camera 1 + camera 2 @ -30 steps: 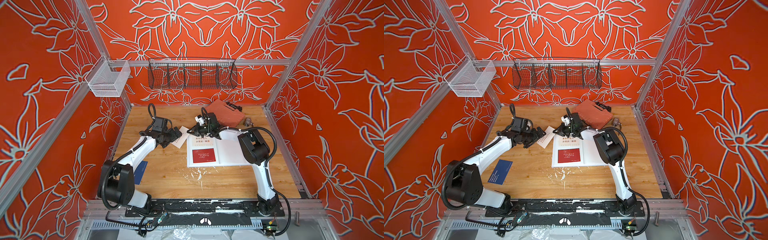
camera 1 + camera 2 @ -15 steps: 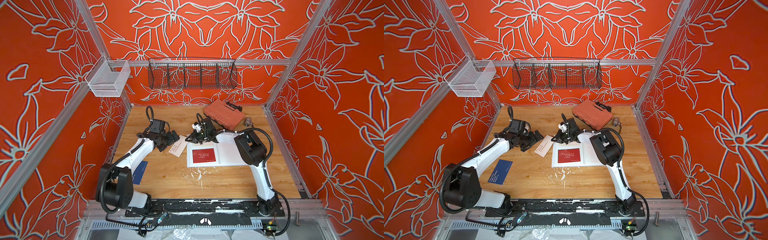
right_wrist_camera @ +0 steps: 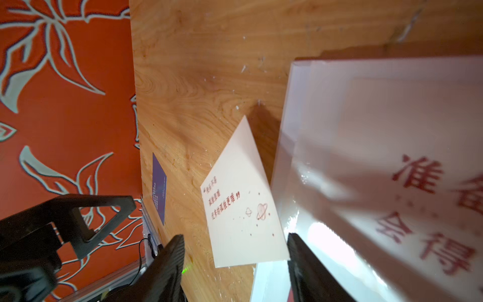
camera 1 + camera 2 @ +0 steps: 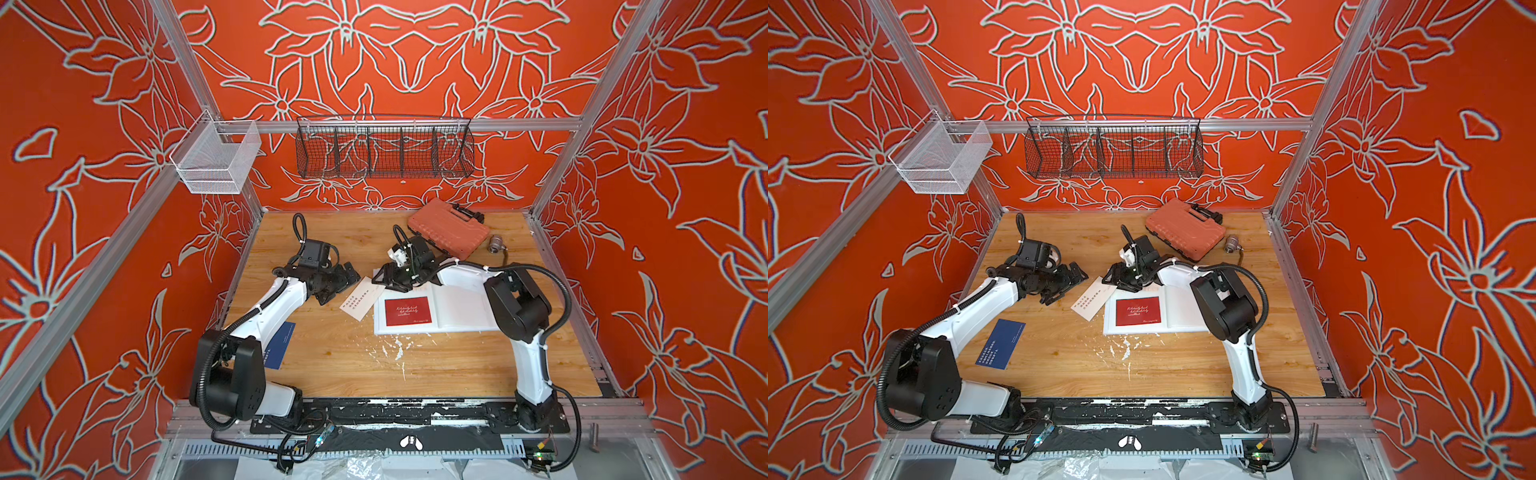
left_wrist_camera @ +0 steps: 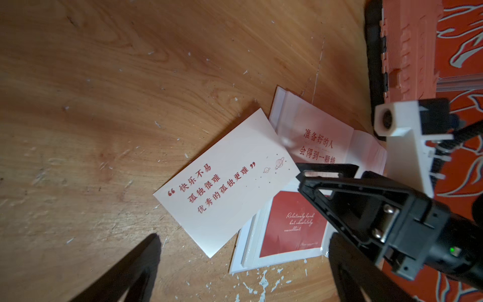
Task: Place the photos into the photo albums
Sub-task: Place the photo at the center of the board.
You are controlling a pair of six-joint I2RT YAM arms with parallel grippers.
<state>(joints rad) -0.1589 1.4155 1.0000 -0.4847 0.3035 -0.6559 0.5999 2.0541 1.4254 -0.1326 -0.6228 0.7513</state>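
Nearest, a navy card [image 4: 1000, 344] is seen flat on the table [image 4: 374, 365] beside the left arm, well apart from the album [image 4: 457, 311]. The album lies open, and a red card [image 4: 406, 311] is seated in the near pocket of its left page. A white card [image 4: 358, 302] lies loose on the table, one corner over the album's left edge. Just beside it the left gripper [image 4: 341, 286] is held with its jaws wide, grasping nothing. Farther on, the right gripper [image 4: 384, 282] is poised over the same page's far pocket, where a second white card [image 5: 317, 146] is seen under the sleeve. Its jaws are parted and nothing is held. An orange case [image 4: 449, 228] lies beyond, untouched.

Two photos are judged placed and two left. The loose white card is likely to be taken next. Since it is thin and flat, a pinch at the corner resting on the album is called for, and a free pocket must then be found.
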